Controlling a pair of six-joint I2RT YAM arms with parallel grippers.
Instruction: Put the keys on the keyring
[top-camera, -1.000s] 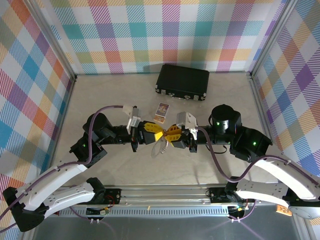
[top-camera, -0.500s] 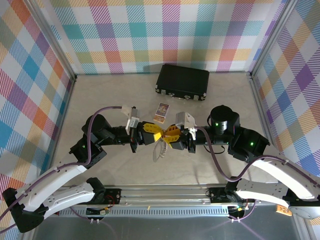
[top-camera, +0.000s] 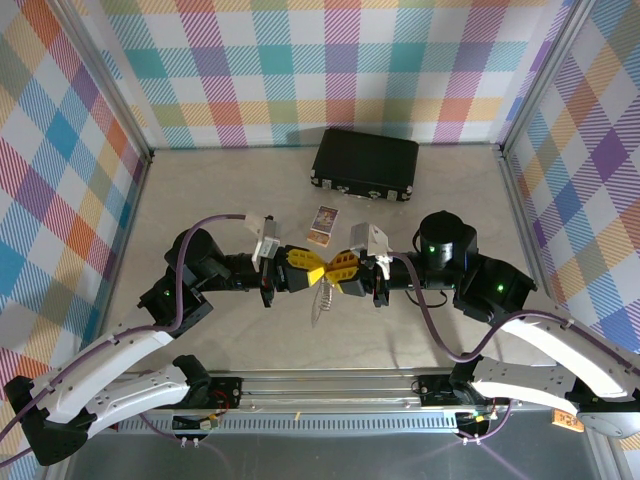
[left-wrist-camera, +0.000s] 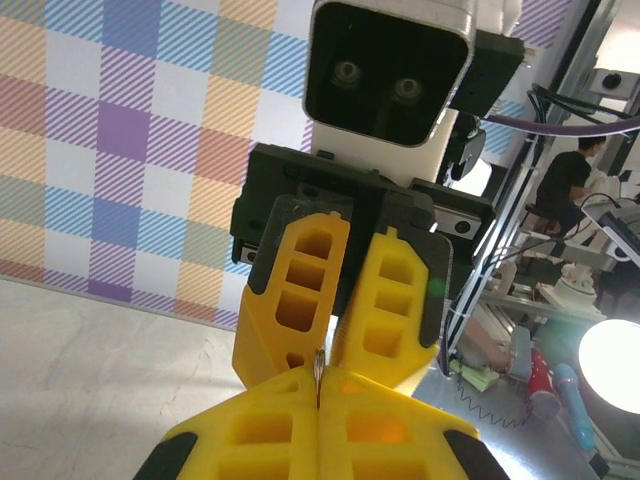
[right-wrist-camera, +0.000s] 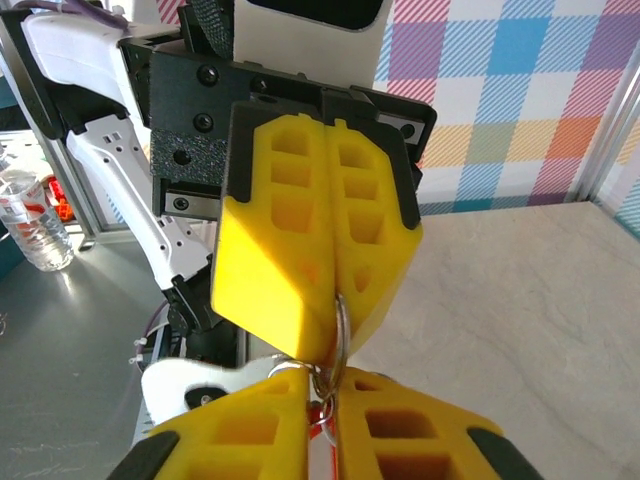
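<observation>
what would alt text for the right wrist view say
The left gripper, facing the camera, and the right gripper, at the bottom edge, meet tip to tip, both shut. The left pinches the thin metal keyring; a bit of red between the right's fingers looks like the keys. Behind are a pale table and plaid wall.

yellow fingers (top-camera: 303, 264), black case (top-camera: 365, 163), plaid walls (top-camera: 300, 60)
</observation>
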